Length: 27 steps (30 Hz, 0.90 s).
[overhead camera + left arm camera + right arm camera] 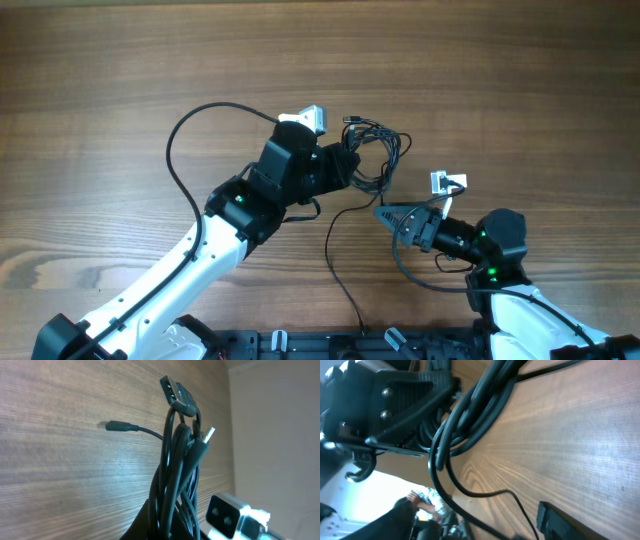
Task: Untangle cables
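While the left gripper (pixel 349 166) clamps the cables (pixel 373 128), draw one strand out slowly. The right gripper is open.

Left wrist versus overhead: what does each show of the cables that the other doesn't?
Only left wrist: the plug ends up close. A flat plug tops the cables, a silvery tip sits beside it, and a small plug ends a strand out to the left.
Only overhead: the left gripper holding the cables, the right gripper just below them in frame, and a loose strand trailing toward the near edge.
Both: the bundled cables over the wooden table.
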Each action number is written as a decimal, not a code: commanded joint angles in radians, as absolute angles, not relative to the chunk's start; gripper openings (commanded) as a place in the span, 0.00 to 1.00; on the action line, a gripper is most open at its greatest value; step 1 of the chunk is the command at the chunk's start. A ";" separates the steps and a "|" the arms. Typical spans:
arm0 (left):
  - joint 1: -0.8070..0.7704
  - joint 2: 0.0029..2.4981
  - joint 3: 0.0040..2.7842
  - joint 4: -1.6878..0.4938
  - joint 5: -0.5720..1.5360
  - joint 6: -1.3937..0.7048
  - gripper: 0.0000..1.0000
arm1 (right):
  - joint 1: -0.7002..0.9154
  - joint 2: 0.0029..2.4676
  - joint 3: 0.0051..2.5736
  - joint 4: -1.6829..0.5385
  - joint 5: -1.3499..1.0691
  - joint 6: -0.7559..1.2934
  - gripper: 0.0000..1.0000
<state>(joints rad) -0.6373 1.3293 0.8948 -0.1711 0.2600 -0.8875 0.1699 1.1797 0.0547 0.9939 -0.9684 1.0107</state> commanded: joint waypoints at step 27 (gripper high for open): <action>-0.781 1.324 0.901 -0.311 0.068 -0.404 0.04 | 0.229 1.179 0.060 1.369 -0.860 1.336 0.04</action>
